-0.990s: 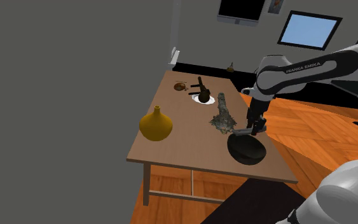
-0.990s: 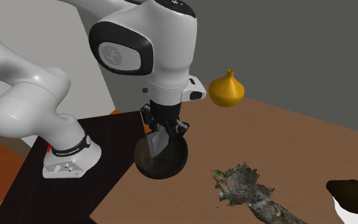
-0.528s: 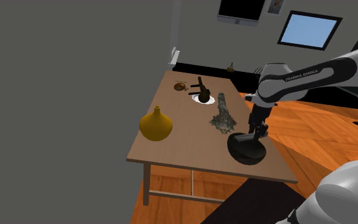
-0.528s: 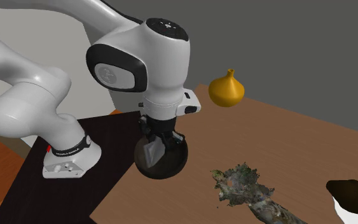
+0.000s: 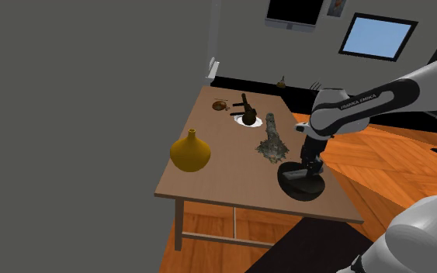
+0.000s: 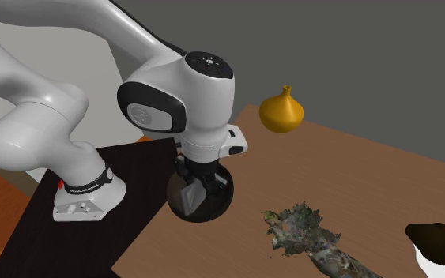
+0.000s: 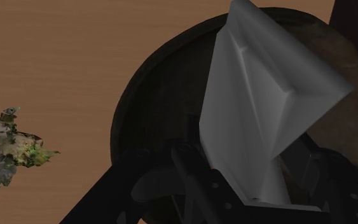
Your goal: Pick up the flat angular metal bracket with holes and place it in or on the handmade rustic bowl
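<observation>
A dark round bowl (image 5: 302, 186) sits on the wooden table near the stand-side corner. My black gripper (image 5: 309, 165) hangs right over it, shut on a flat grey angular bracket (image 5: 292, 174) that dips inside the bowl's rim. From the second exterior view the gripper (image 6: 199, 184) reaches down into the bowl (image 6: 209, 209) and the bracket (image 6: 188, 193) shows pale against its dark inside. In the wrist view the bracket (image 7: 266, 108) juts out from between the fingers (image 7: 171, 168), with the bowl (image 7: 142, 95) behind it. No holes show on the bracket.
A yellow gourd-shaped vase (image 5: 190, 152) stands at the table's other near corner. A mossy, lichen-covered branch (image 5: 272, 139) lies beside the bowl toward the table's middle. Dark small objects and a white dish (image 5: 247, 115) sit at the far end. The black stand top (image 6: 70, 237) borders the table.
The arm has bent lower and carried the gripper, with the bracket, from above the bowl's far rim down into the bowl. The grip has stayed the same.
</observation>
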Tool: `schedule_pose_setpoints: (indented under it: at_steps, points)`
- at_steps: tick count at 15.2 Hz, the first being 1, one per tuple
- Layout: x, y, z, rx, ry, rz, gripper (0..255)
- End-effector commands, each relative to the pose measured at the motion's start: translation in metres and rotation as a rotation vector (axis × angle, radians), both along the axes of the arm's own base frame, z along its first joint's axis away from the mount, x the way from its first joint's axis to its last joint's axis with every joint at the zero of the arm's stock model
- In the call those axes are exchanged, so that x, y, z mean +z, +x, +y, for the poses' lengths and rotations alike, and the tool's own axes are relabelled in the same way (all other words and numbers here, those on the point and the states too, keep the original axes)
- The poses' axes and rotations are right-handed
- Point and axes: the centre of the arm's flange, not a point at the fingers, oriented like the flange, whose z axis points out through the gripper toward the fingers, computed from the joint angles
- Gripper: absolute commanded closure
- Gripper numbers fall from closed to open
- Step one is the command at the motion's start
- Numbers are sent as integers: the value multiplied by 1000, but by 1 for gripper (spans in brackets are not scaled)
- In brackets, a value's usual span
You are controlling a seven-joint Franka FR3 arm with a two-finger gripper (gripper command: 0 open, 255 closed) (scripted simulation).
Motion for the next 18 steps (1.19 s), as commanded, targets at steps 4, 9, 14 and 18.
schedule_pose_setpoints:
  at_steps: [4, 9, 14, 18]
  points:
    - [-2, 0, 0, 0, 0, -1, 255]
    - [-2, 0, 0, 0, 0, -1, 0]
    - [24, 3, -1, 0, 0, -1, 0]
    - [47, 6, -2, 0, 0, -1, 0]
